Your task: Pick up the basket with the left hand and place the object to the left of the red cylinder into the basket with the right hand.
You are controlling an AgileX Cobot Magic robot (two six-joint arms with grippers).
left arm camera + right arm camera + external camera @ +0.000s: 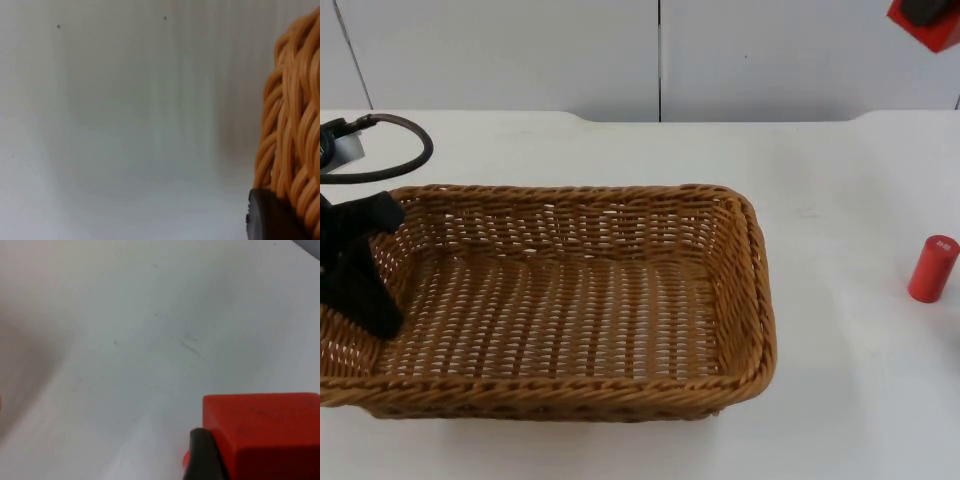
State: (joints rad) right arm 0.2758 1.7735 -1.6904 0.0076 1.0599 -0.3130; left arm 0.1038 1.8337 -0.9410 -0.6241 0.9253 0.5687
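1. Currently: left gripper point(360, 270) clamped on the left end wall of the wicker basket point(570, 300), one black finger inside, rim pinched. Left wrist view: braided basket rim point(292, 125) right against the fingertip point(270, 217).
2. Right gripper point(928, 15) up at the far right, closed on a red block point(932, 30). Right wrist view: block point(265, 435) pinched against the dark finger point(202, 455), well above the table point(150, 340).
3. Block well apart from the basket, up and to its right, outside the rim.
4. Red cylinder point(932, 268) upright on the table point(840, 200), right of the basket, apart from it.
5. White table top, ending at a grey partition wall point(520, 50) with vertical seams.
6. Basket rectangular, long axis left-right across the table, opening up. Block's long axis: cannot tell.
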